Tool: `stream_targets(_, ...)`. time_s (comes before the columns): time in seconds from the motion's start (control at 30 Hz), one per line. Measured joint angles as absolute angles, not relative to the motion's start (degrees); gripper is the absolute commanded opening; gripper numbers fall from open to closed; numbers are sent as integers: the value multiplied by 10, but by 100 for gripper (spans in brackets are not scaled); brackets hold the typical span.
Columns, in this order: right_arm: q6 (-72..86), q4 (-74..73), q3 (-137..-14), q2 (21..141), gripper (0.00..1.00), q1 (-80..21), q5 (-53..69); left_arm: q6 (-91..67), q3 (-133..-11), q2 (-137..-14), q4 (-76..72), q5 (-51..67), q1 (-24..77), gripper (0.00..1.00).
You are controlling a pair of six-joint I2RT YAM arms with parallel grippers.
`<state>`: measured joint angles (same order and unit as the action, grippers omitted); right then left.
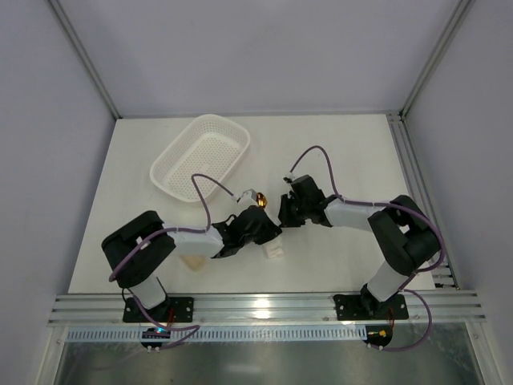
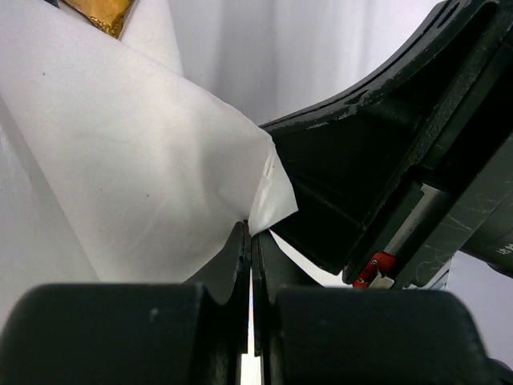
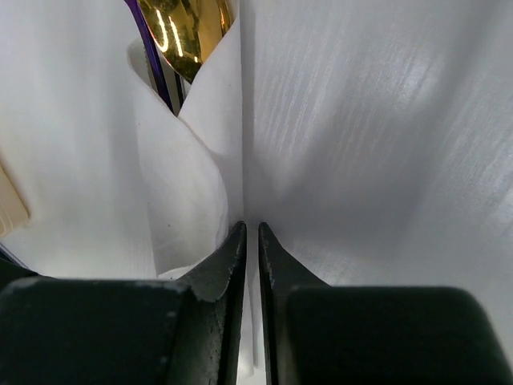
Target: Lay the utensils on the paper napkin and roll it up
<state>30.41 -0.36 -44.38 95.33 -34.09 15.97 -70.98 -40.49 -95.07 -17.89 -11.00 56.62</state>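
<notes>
The white paper napkin [image 2: 152, 176] is folded around the utensils and lies on the table. My left gripper [image 2: 249, 227] is shut on a fold of it. My right gripper [image 3: 250, 228] is slightly open at the edge of the napkin [image 3: 192, 200]. The gold spoon bowl [image 3: 188, 32] and the dark purplish fork [image 3: 157, 64] stick out of the wrap's far end. The grey-silver spoon is hidden. In the top view both grippers, left [image 1: 264, 226] and right [image 1: 284, 215], meet at the table's middle, with the gold bowl [image 1: 262, 198] between them and a napkin corner [image 1: 274, 250] below.
A white perforated basket [image 1: 202, 156] stands at the back left. A flat beige slab [image 1: 192, 261] lies by the left arm and also shows in the right wrist view [image 3: 10, 210]. The right gripper's black body [image 2: 385, 160] is close to my left fingers.
</notes>
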Motion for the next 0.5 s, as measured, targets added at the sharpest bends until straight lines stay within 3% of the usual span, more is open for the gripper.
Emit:
stream_targets(0.2, 313, -41, -427, 909, 42, -318, 122, -703, -409, -952, -183, -109, 566, 0)
stream_targets(0.5, 319, -54, -321, 754, 46, -301, 127, -701, -411, -955, -187, -107, 566, 0)
